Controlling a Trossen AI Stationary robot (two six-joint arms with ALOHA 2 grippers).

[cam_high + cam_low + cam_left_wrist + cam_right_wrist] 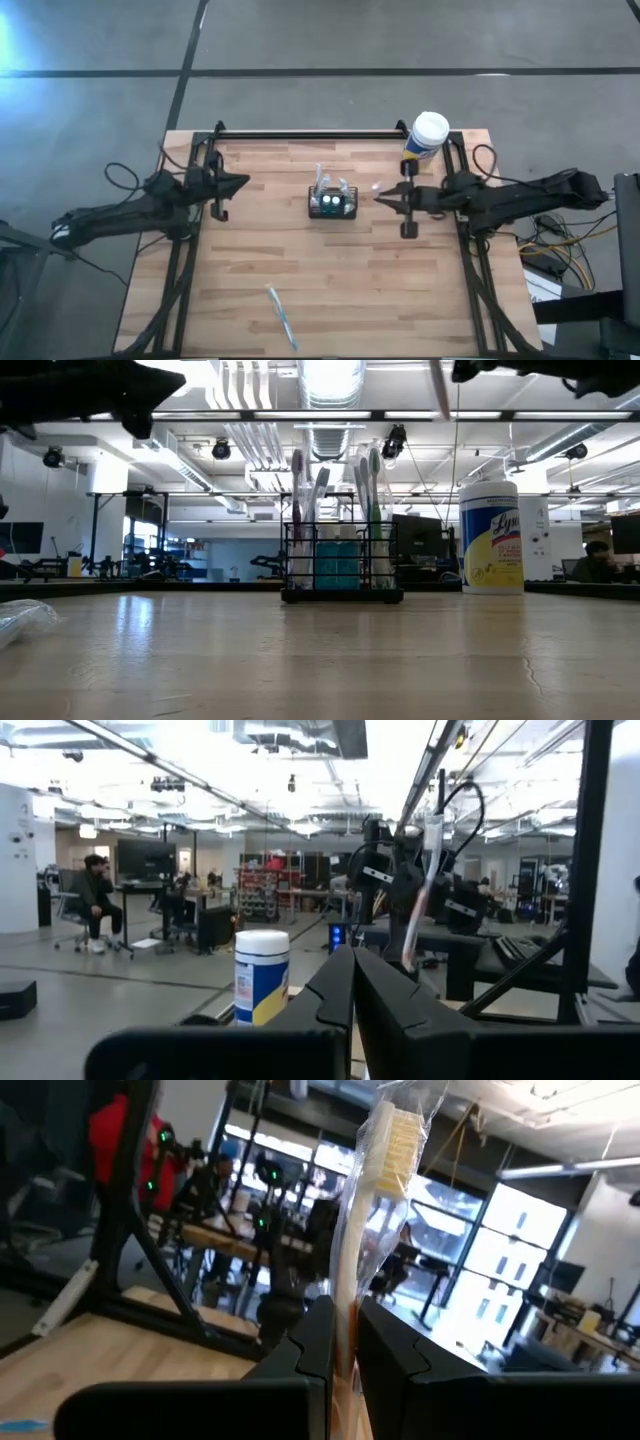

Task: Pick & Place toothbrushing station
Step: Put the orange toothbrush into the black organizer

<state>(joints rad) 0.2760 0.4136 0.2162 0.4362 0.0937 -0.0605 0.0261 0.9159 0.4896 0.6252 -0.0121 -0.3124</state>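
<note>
A large workshop hall with ceiling ducts and desks lies behind the wooden table (330, 290), which sits on a grey floor crossed by dark lines. Two dark arms reach in from the table's left and right edges.

The white-lidded canister (427, 135) with a yellow label stands near the far right corner. The toothbrushing station (333, 201), a small black wire-mesh holder, stands upright near the middle of the table, a little toward the far edge, with several toothbrushes (370, 510) already sticking straight up out of it. A wrapped toothbrush (281, 316) lies loose near the near edge, left of centre, its long axis slanting toward the near edge.

The right gripper (382, 199) hangs above the table just right of the station, fingers clamped on a toothbrush in clear wrapping (375, 1190); the bristle head points up and away from the fingers, and the handle runs down between them. The station lies straight ahead of this gripper, toward the table's left edge, and this arm is the nearer one. The likely next move is handing the brush to the left gripper, which will open and come to meet it.

The left gripper (241, 183) is moving near the left edge, fingers closed on nothing.
</note>
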